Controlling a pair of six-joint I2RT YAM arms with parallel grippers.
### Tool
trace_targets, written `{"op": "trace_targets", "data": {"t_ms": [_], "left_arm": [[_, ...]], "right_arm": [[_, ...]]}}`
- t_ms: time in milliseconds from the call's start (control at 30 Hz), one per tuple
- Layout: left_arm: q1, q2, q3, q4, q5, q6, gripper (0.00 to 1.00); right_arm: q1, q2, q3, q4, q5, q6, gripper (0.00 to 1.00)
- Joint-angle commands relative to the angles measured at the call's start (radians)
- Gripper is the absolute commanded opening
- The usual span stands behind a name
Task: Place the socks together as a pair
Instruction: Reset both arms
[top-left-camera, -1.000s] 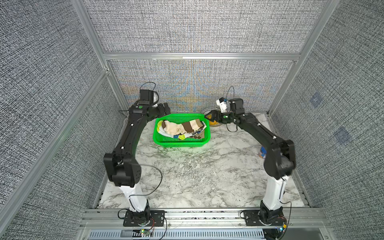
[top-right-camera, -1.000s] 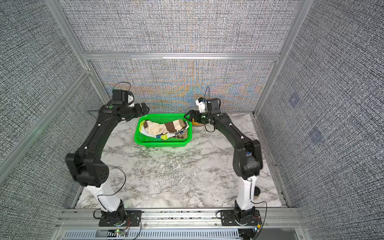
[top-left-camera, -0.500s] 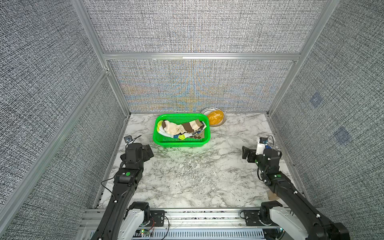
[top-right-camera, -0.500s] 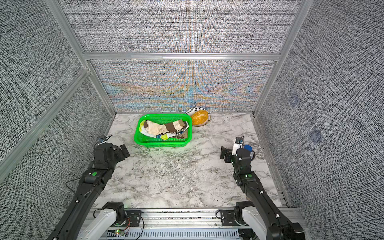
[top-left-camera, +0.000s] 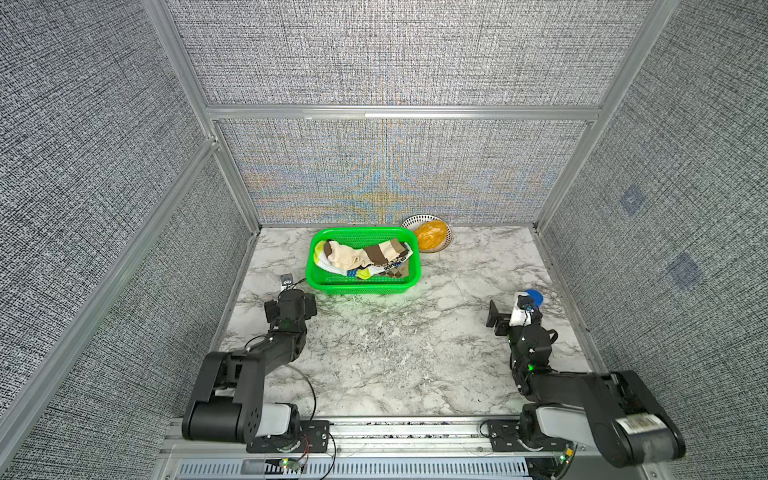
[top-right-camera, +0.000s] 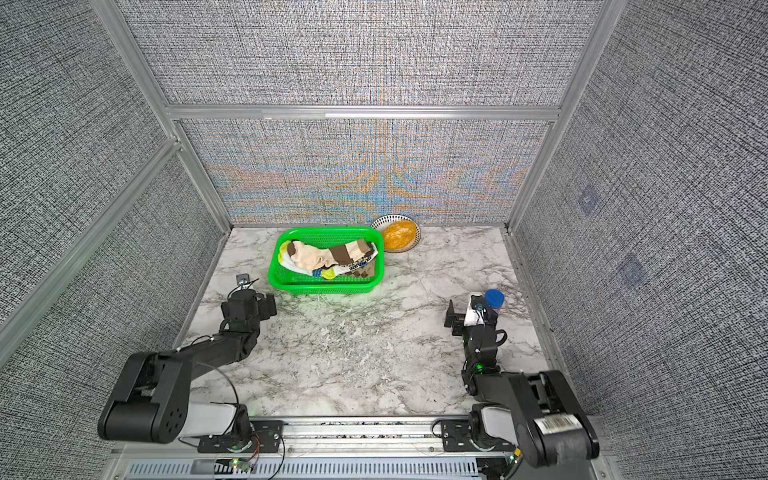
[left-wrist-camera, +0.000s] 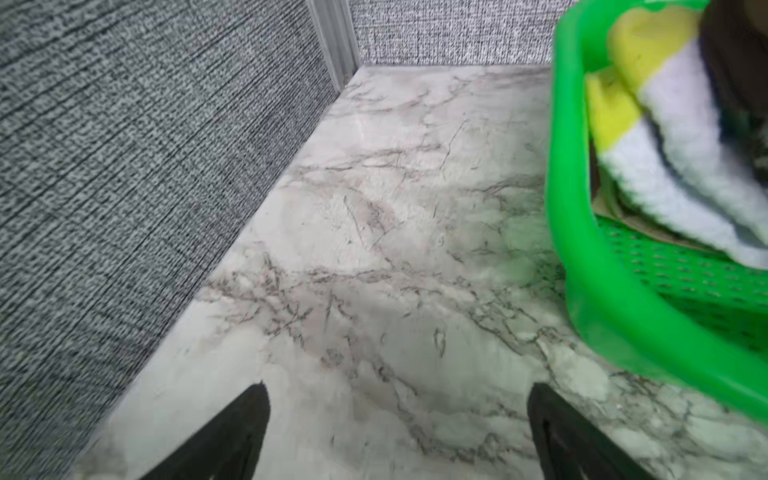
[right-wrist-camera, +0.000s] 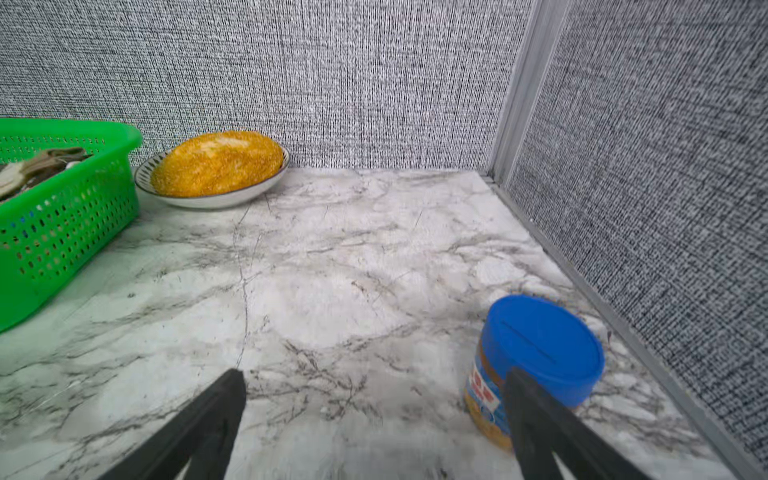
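Observation:
Several socks (top-left-camera: 360, 254) (top-right-camera: 328, 255) lie piled in a green basket (top-left-camera: 361, 287) (top-right-camera: 324, 287) at the back middle of the table. A cream brown-banded sock is on top, and a white sock with yellow and blue patches (top-left-camera: 368, 272) (left-wrist-camera: 673, 145) lies under it. My left gripper (top-left-camera: 291, 302) (top-right-camera: 249, 305) (left-wrist-camera: 397, 386) is open and empty over bare marble, just front-left of the basket (left-wrist-camera: 582, 249). My right gripper (top-left-camera: 513, 308) (top-right-camera: 471, 309) (right-wrist-camera: 374, 374) is open and empty at the right side of the table, far from the basket (right-wrist-camera: 62, 216).
A blue-lidded jar (top-left-camera: 534, 297) (top-right-camera: 494, 297) (right-wrist-camera: 540, 345) stands close beside one finger of the right gripper, near the right wall. A bowl holding a yellow loaf (top-left-camera: 428, 237) (top-right-camera: 399, 235) (right-wrist-camera: 216, 164) sits right of the basket by the back wall.
Both arms have pulled back from the basket's far corners towards the front and now sit folded low. The socks in the basket have not moved.

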Motion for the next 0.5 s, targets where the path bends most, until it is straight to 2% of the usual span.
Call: {"op": "trace_targets", "data": {"t_ms": [0, 33, 67, 133, 200, 467], "left_arm": [[0.002, 0.054, -0.005, 0.213, 0.103, 0.043, 0.99], [0.011, 0.043, -0.003, 0.192, 0.133, 0.056, 0.99], [0.016, 0.034, 0.003, 0.17, 0.148, 0.059, 0.99], [0.018, 0.044, 0.018, 0.152, 0.143, 0.057, 0.99], [0.017, 0.042, 0.018, 0.149, 0.144, 0.055, 0.99], [0.017, 0.039, 0.016, 0.15, 0.144, 0.057, 0.99]], "right_arm": [[-0.003, 0.152, -0.01, 0.326, 0.003, -0.038, 0.98], [-0.003, 0.227, -0.006, 0.432, 0.006, -0.043, 0.98], [-0.001, 0.235, -0.004, 0.438, 0.011, -0.045, 0.98], [-0.022, 0.138, 0.08, 0.14, 0.018, 0.001, 0.98], [-0.053, 0.195, 0.172, 0.041, 0.052, 0.049, 0.98], [-0.063, 0.171, 0.15, 0.043, 0.025, 0.047, 0.98]]}}
